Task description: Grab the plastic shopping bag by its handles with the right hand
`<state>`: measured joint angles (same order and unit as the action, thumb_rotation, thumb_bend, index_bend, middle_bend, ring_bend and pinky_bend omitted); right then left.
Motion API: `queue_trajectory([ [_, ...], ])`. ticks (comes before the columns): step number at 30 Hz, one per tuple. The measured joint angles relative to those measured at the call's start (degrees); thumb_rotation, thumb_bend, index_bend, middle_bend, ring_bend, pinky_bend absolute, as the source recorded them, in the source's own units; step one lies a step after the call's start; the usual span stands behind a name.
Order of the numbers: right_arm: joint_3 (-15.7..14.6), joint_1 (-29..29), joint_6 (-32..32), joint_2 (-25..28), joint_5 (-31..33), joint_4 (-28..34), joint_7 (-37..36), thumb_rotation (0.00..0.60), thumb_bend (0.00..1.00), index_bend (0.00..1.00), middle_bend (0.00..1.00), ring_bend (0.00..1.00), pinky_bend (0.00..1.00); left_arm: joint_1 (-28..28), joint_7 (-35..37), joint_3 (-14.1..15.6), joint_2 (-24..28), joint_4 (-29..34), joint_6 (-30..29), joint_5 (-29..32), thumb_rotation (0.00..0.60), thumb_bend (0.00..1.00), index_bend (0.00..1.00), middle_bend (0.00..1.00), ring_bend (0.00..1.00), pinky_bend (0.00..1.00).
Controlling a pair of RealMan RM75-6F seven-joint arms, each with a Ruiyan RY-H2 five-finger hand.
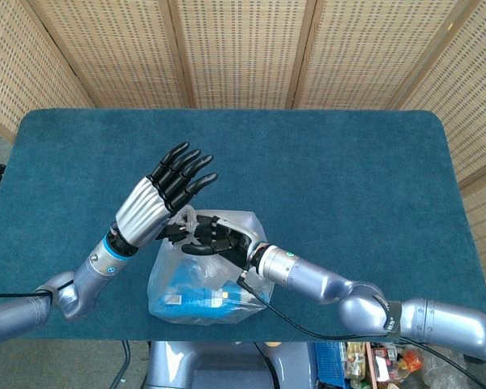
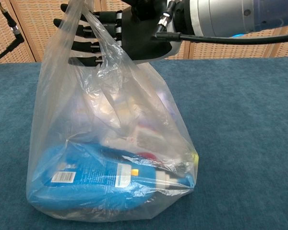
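Head view, from above: clear plastic shopping bag [image 1: 206, 271] sits on the blue worktop [image 1: 348, 178], near the front edge, approx. centre-left. A blue bottle shows through its lower part. Right hand [image 1: 215, 241], black, reaches in from the right on a silver arm and sits at the bag's top, fingers [image 1: 196, 233] curled into the gathered plastic at the handles [image 1: 186, 219]. Whether the grip is fully closed can't be told from here. Left hand [image 1: 158, 198] is raised just beside and above the bag's left side, fingers straight and close together, holding nothing. Wicker screen panels [image 1: 243, 49] stand behind the worktop.

Chest view, from the front at low level: bag [image 2: 110, 158] stands upright on the worktop [image 2: 249, 120], bottom resting flat, w/ the blue bottle [image 2: 91, 179] lying across the base. Bag's neck narrows upward to a twisted handle strip [image 2: 93, 36] running up past the right hand [image 2: 129, 31], which is pushed in at the bag's top, its black fingers [image 2: 81, 45] curled behind the plastic, partly wrapped round the strip. Bag's sides hang loose and creased.
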<state>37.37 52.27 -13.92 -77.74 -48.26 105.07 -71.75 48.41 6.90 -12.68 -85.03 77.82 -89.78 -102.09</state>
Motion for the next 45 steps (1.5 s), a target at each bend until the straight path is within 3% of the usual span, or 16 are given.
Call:
queue_trajectory([
  [18, 1.74, -0.97, -2.98, -5.11, 2.3, -1.74, 4.36, 0.6, 0.25, 0.34, 0.38, 0.28, 0.2, 0.64, -0.78, -1.23, -0.56, 0.66, 1.93, 2.11, 0.6, 0.19, 0.05, 0.0, 0.0, 0.0],
  [35, 6.76, -5.08, 3.38, -8.45, 0.25, -2.3, 7.48, 0.6, 0.25, 0.33, 0.38, 0.28, 0.2, 2.53, -0.41, -2.87, -2.48, -0.78, 6.12, 5.98, 0.6, 0.19, 0.05, 0.0, 0.0, 0.0],
  [45, 8.01, -6.36, 5.9, -9.33, 1.1, -3.33, 9.4, 0.6, 0.25, 0.34, 0.38, 0.3, 0.2, 3.47, -0.72, -3.78, -3.33, -0.36, 8.25, 8.15, 0.6, 0.19, 0.05, 0.0, 0.0, 0.0],
])
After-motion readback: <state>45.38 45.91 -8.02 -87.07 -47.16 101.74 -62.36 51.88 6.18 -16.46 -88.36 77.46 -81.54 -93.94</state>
